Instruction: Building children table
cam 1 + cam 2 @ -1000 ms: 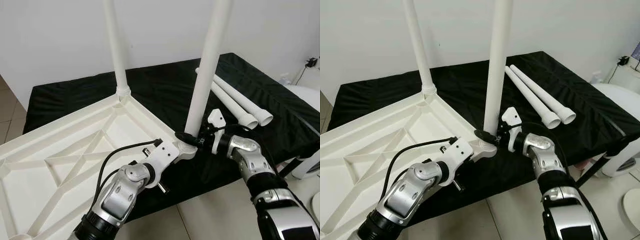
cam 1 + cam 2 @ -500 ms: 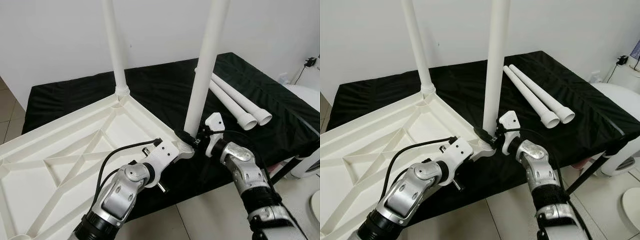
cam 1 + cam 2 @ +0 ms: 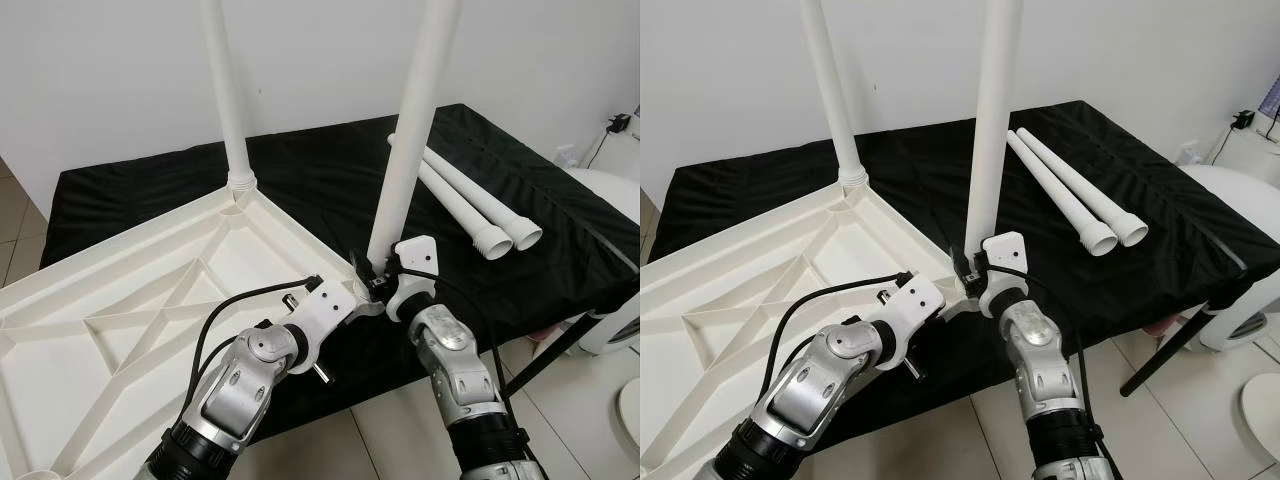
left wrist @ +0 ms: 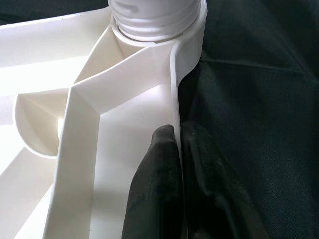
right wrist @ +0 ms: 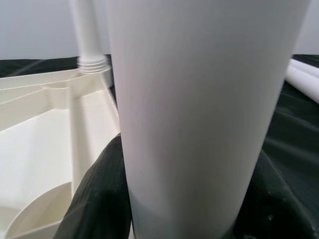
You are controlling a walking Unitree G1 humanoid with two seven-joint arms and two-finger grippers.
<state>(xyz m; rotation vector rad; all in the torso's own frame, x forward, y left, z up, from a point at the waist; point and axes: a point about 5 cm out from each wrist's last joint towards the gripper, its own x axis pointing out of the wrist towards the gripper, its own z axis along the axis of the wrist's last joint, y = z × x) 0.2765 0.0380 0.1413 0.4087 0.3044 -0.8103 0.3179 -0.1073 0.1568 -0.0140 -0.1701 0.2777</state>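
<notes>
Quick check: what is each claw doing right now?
Left claw: shut on the tabletop rim.
Right claw: shut on the upright table leg, near its base.

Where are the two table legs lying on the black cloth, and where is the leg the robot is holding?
two spare table legs (image 3: 1070, 196), right eye view, middle of the nearer leg's shaft.
held table leg (image 3: 995, 120), right eye view, mid shaft.
right gripper (image 3: 375, 282), left eye view, fingers at the leg's base.

Both arms are jointed silver metal with ribbed black cuffs. The left arm (image 3: 235, 385) carries a white wrist block with small screws and a looping black cable (image 3: 240, 300). The right arm (image 3: 1040, 365) ends in a white wrist housing (image 3: 1000, 255). Black fingers (image 4: 159, 189).
</notes>
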